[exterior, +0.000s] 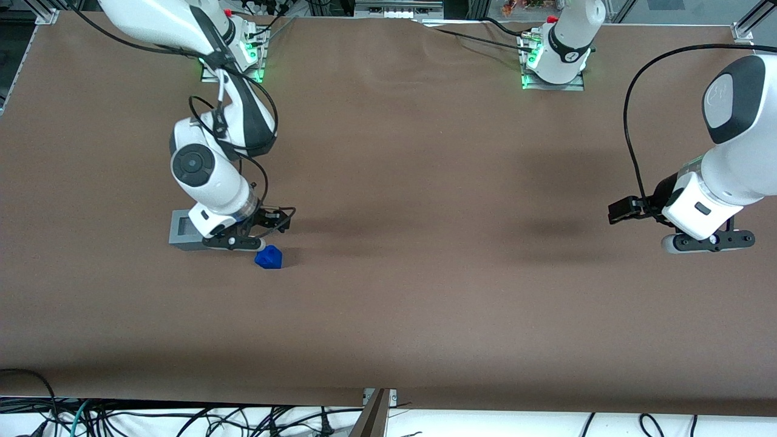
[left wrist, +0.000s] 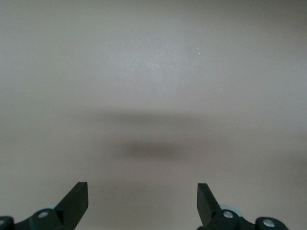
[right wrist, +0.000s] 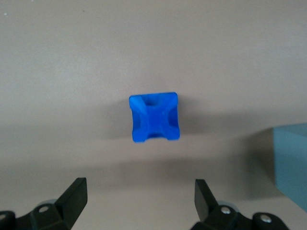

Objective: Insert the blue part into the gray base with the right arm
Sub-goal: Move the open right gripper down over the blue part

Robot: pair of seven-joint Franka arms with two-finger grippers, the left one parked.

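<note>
The small bright-blue plastic part (right wrist: 154, 117) lay ungrasped on the brown desk (exterior: 425, 182), well away from the front edge, beside the light-gray plastic cube base (exterior: 181, 229), under the black two-finger gripper (right wrist: 139, 199), whose jaws stood released; pickup and insertion remained.

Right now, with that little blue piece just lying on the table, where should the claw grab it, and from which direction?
Probably from straight above. The blue part lies alone on the brown table, apart from the gray base, so both flanks are free. The wrist view shows a roughly square outline with fairly straight opposite sides; pinching those looks steadier than its notched top. The gripper is open, wider than the part, hovering close by.
</note>
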